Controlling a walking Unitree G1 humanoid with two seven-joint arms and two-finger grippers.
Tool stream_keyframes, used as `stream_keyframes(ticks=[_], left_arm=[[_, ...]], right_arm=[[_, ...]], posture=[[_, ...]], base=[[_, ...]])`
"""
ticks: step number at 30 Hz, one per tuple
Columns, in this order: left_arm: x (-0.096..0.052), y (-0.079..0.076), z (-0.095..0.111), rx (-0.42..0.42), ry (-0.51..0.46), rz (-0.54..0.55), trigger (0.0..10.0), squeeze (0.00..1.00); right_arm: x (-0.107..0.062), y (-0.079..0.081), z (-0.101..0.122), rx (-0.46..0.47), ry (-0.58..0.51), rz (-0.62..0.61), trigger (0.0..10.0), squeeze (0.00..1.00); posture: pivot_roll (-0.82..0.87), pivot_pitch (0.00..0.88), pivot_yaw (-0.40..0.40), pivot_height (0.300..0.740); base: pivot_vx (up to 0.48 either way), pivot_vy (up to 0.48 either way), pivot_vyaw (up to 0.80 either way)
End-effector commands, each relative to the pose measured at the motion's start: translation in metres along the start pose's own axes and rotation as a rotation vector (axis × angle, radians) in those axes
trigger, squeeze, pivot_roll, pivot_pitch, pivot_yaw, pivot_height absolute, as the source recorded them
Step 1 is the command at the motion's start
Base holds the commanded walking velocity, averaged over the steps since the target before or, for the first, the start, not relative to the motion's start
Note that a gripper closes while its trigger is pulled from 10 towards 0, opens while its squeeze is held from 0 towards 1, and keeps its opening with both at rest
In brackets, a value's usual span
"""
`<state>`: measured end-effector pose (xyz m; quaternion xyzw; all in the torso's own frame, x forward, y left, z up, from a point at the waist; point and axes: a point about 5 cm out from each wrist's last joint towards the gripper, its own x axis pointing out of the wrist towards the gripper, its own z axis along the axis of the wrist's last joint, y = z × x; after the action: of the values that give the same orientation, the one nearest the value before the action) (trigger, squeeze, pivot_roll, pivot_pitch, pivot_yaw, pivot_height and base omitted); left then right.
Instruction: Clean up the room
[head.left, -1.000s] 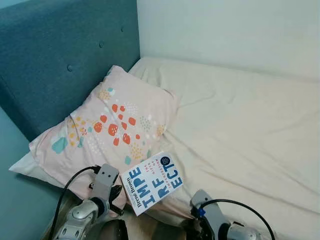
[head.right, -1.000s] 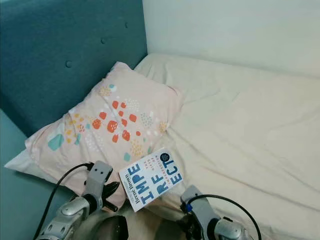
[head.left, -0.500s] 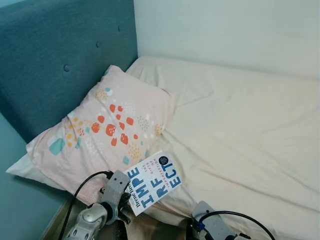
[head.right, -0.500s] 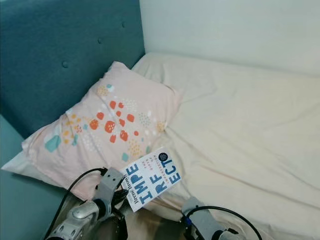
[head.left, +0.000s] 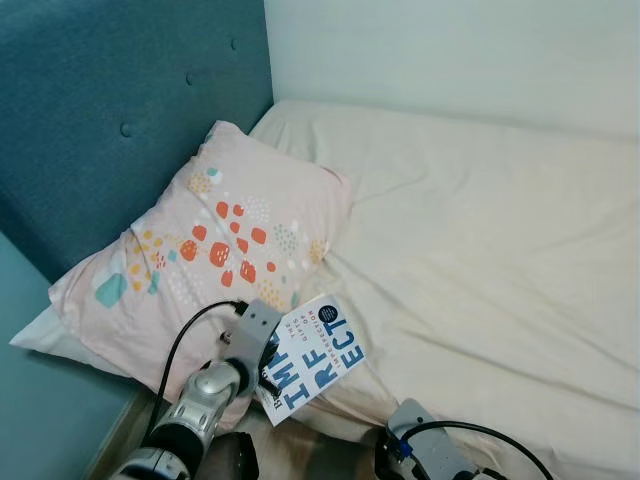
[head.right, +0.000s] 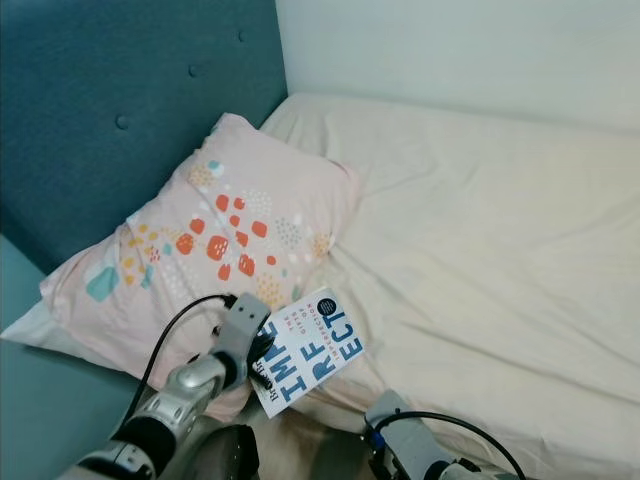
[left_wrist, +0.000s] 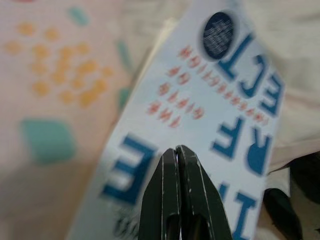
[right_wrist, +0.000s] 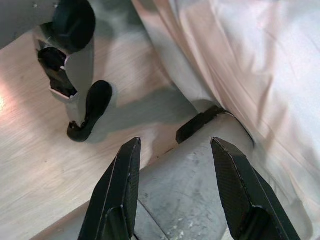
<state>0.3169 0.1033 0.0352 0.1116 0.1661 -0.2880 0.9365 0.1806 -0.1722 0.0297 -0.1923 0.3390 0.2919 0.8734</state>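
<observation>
Book (head.left: 313, 355) with white cover and large blue lettering, lying on the near edge of the bed (head.left: 500, 250), its upper corner beside the lower edge of the pillow (head.left: 215, 245). Left pincer (left_wrist: 178, 165) reaches to the book's left edge; in the left wrist view its two black fingers are pressed together with no gap, their tips over the blue letters of the cover, and whether they touch the cover cannot be told. Pillow: pale pink with orange, yellow and teal spots, leaning against the blue padded headboard (head.left: 110, 110). Bed covered by a cream, lightly creased sheet reaching the white wall (head.left: 450, 50). Right pincer (right_wrist: 175, 150) hangs low beside the bed, its fingers (right_wrist: 120, 185) spread well apart and empty, pointing down at the wooden floor (right_wrist: 30, 165) and the bed's grey lower edge, with the robot's own foot (right_wrist: 75, 75) nearby.
</observation>
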Motion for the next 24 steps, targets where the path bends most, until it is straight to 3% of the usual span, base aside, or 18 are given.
stream_keyframes(ticks=[1,7,11,15,17,21,24], left_arm=[[-0.001,-0.007,-0.011,0.006,0.045,-0.031,0.0,0.0],[0.002,-0.008,-0.005,0.009,0.013,-0.064,0.0,0.0],[-0.005,0.003,-0.007,0.042,0.014,-0.077,0.0,0.0],[-0.031,0.027,-0.03,0.213,0.131,-0.122,0.0,0.0],[-0.043,0.036,-0.041,0.257,0.184,-0.136,0.0,0.0],[-0.049,0.041,-0.046,0.277,0.211,-0.138,0.0,0.0],[-0.056,0.053,-0.056,0.333,0.284,-0.063,0.0,0.0]], right_arm=[[-0.002,0.003,-0.001,0.013,0.002,-0.001,10.0,0.0],[-0.003,0.002,-0.001,0.028,-0.001,-0.015,10.0,0.0],[-0.005,0.002,-0.002,0.039,0.002,-0.024,10.0,0.0],[-0.004,-0.001,-0.003,0.052,0.004,-0.038,10.0,0.0],[-0.002,-0.002,-0.001,0.052,0.001,-0.039,10.0,0.0],[0.0,-0.002,0.0,0.051,-0.002,-0.039,10.0,0.0],[0.003,-0.006,0.005,0.039,-0.015,-0.04,10.0,0.0]], posture=[[-0.11,0.22,0.044,0.599],[-0.12,0.234,0.054,0.599],[-0.11,0.234,0.063,0.599],[-0.09,0.23,0.063,0.599],[-0.08,0.228,0.059,0.599],[-0.08,0.228,0.059,0.599],[-0.07,0.222,0.052,0.599]], base=[[0.0,0.0,0.0],[0.0,0.0,0.0],[0.0,0.0,0.0],[0.0,0.0,0.0],[0.0,0.0,0.0],[0.0,0.0,0.0],[0.0,0.0,0.0]])
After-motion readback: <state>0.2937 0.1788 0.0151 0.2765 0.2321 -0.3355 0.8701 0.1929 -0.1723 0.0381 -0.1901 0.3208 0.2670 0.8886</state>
